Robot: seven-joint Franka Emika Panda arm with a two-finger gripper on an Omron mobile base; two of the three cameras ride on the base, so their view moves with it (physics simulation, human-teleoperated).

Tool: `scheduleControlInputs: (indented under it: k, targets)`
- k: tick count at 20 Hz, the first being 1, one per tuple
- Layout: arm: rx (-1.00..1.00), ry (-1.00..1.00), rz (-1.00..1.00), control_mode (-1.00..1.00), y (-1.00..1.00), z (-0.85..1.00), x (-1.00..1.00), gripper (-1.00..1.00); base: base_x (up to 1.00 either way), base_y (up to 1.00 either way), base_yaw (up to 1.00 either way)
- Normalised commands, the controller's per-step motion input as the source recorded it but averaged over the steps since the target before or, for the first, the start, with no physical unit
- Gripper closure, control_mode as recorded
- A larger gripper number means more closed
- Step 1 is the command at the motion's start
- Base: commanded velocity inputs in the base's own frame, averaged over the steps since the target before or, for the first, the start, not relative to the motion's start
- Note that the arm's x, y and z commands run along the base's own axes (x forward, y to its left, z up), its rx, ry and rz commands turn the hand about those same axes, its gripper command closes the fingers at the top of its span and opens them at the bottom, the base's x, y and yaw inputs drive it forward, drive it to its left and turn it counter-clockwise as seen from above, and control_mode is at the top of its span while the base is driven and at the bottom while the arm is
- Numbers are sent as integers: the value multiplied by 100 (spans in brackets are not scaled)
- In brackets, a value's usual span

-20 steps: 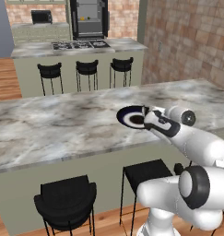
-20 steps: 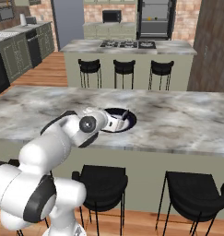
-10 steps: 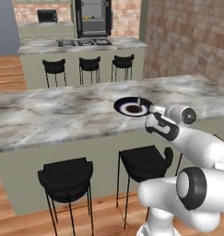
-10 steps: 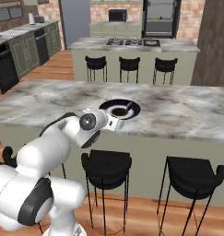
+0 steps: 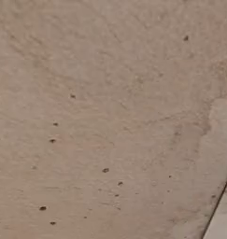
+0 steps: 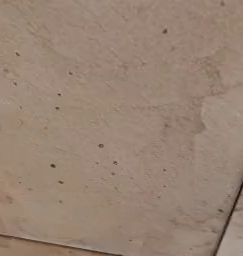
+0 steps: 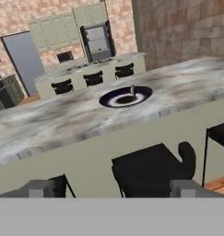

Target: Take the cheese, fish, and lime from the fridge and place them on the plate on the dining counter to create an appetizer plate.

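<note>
Both base views, turned from the counter a moment ago, are now taken up by a blotchy tan surface, while the plate is seen on the counter from the hand view, the fingers spread wide and empty, retrieval judged still ahead.

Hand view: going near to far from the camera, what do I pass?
Black stool → sage-green base of the dining counter → its grey-white marble top with the round blue-rimmed plate → row of black stools at the far counter → black microwave on the back counter.
</note>
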Motion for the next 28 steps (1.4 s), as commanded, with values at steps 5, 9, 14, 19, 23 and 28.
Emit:
scheduleControlInputs:
  k: [5,9,14,19,23,28]
  targets:
    - [0,0,0,100,0,0,0,-100,-9,100,10]
    - [0,0,0,100,0,0,0,-100,0,100,6]
    - [0,0,0,100,0,0,0,-100,10,100,3]
    - [0,0,0,100,0,0,0,-100,29,100,2]
    - [0,0,0,100,0,0,0,-100,51,100,5]
    - [0,0,0,100,0,0,0,-100,74,100,5]
